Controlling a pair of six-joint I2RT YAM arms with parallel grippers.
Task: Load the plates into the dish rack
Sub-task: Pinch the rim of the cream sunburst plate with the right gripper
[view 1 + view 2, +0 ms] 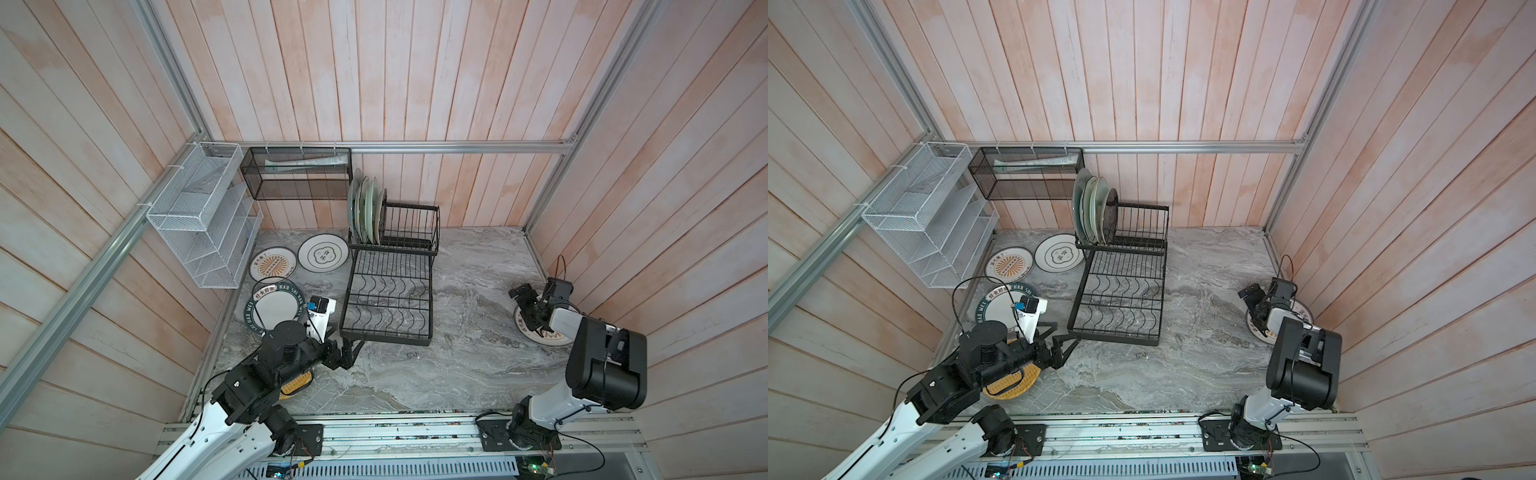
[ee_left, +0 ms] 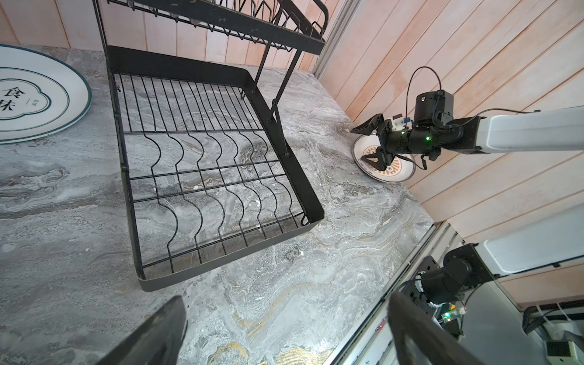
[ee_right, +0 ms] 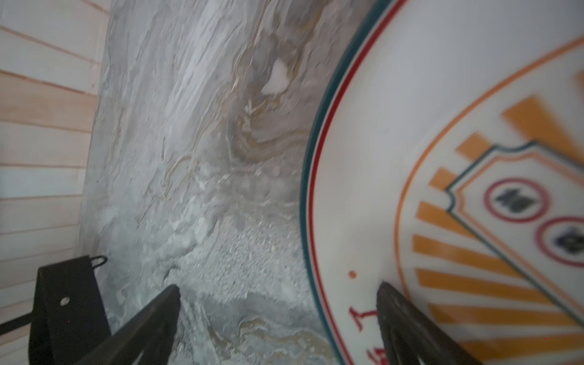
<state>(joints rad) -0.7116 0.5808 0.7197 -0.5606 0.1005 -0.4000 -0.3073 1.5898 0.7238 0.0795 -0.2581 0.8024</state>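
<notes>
The black wire dish rack (image 1: 388,291) (image 1: 1119,291) (image 2: 205,173) stands mid-table. Several plates (image 1: 365,208) (image 1: 1094,203) stand on edge in its raised upper tier; its wavy lower tier holds nothing. Flat on the table at the left lie a sunburst plate (image 1: 273,262), a lettered plate (image 1: 323,253) (image 2: 38,94), a teal-rimmed plate (image 1: 274,305) and a yellow ribbed plate (image 1: 297,384) under my left arm. My left gripper (image 1: 350,336) (image 2: 286,298) is open at the rack's front left corner, holding nothing. My right gripper (image 1: 521,307) (image 3: 278,287) is open astride the rim of a sunburst plate (image 1: 540,336) (image 3: 442,126) by the right wall.
A white mesh organizer (image 1: 199,216) and a black mesh basket (image 1: 297,172) hang at the back left. Wooden walls close in on three sides, the right one right behind the right plate. An aluminium rail (image 1: 395,432) runs along the front.
</notes>
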